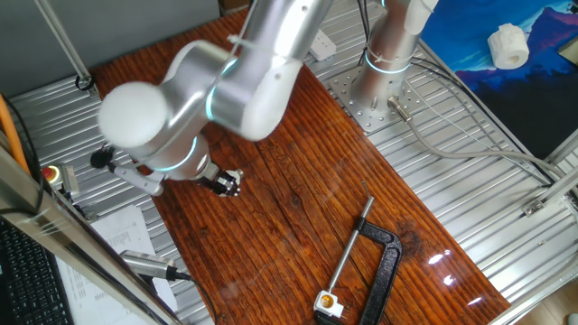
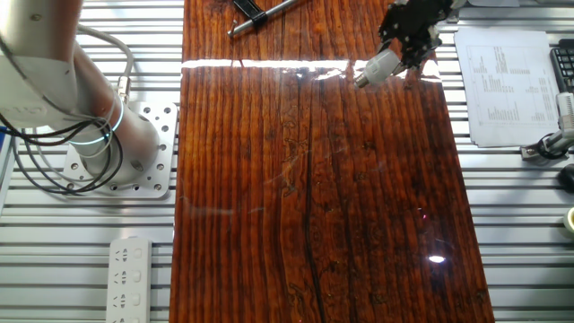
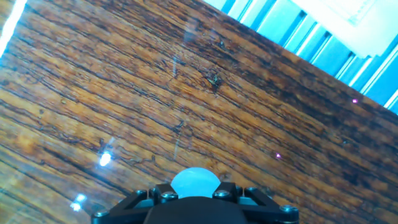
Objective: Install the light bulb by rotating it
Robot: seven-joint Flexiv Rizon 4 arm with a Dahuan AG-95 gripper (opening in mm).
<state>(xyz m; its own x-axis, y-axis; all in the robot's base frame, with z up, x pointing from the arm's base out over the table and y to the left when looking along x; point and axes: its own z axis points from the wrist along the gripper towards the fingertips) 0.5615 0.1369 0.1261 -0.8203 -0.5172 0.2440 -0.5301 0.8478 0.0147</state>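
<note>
Item: light bulb (image 2: pixel 374 68), clamped in end effector (image 2: pixel 405 47), base protruding toward 8 o'clock over table (image 2: pixel 314 197), upper right. Socket visible at the black clamp; align threads squarely, then rotate gently.

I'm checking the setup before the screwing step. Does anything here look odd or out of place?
The light bulb is clamped in the gripper, lying tilted above the wooden board, and the socket shows at the black clamp in one view. Nothing looks spilled or damaged.
</note>
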